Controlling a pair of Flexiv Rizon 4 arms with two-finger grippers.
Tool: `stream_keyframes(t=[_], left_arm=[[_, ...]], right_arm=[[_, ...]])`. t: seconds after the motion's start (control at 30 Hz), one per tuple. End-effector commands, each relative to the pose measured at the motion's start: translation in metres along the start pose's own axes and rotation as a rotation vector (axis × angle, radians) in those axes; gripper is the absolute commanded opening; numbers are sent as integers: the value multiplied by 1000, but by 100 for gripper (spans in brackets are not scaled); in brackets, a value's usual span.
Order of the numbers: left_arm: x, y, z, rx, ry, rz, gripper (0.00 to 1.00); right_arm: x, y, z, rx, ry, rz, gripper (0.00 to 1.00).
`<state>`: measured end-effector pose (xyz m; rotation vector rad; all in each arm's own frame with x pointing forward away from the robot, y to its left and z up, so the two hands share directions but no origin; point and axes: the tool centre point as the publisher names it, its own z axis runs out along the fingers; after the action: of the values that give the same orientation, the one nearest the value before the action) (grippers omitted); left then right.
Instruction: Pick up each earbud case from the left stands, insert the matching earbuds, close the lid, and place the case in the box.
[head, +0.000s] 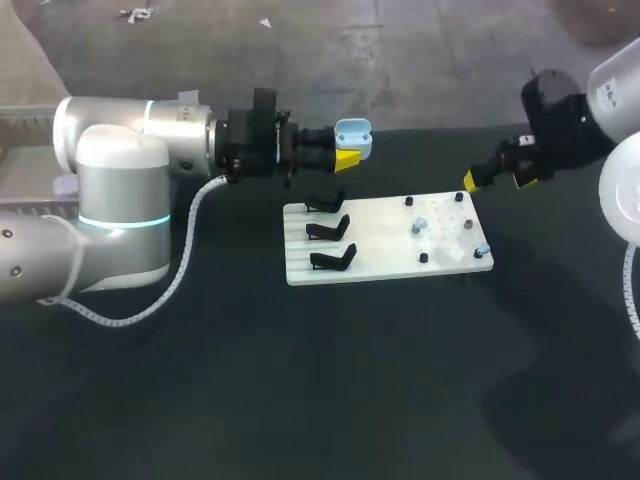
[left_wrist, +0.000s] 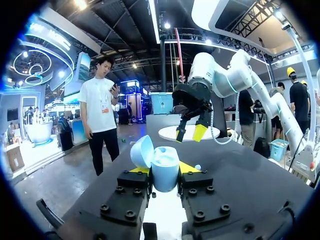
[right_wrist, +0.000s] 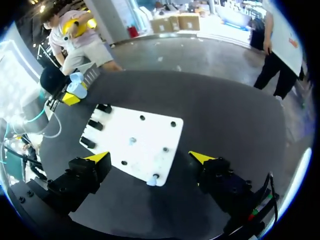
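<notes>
My left gripper (head: 348, 152) is shut on a light blue earbud case (head: 353, 135) and holds it above the table behind the white board (head: 385, 258). In the left wrist view the case (left_wrist: 164, 169) sits between the yellow tips with its lid (left_wrist: 141, 151) swung open. Three black stands (head: 328, 231) on the board's left side carry no case. Small pale blue earbuds (head: 420, 226) lie on the board's right part. My right gripper (head: 497, 178) hangs open past the board's right far corner. From the right wrist view, that gripper (right_wrist: 150, 157) is above the table beside the board (right_wrist: 150, 140), near an earbud (right_wrist: 151, 181).
Black pegs (head: 409, 201) stick up from the board's right half. The dark tabletop (head: 320, 380) spreads wide in front of the board. A grey cable (head: 185, 250) loops beside my left arm.
</notes>
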<state>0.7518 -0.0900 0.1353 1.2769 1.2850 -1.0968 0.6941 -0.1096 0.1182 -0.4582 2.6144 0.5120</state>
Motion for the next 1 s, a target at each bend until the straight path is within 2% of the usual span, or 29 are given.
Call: stream_keyframes(t=[0.03,0.5,0.57,0.77,1.0], left_arm=[[3,-4,-1,-33,-10,3,0],[3,-4,-1,-33,-10,3,0],[1,-8,-2,-34,-6,-7,0],[-7,-19,-1,-22,-28,-44,0],[-10,-23,4,-26,-15,-61,0]], right_arm=[[6,2,-5,192,-16,8,100],[6,2,-5,192,-16,8,100],[9,3,-2,174,-7,10,100],[22,3,0,195,36,12,100],[33,0,4,212,76,20,100]])
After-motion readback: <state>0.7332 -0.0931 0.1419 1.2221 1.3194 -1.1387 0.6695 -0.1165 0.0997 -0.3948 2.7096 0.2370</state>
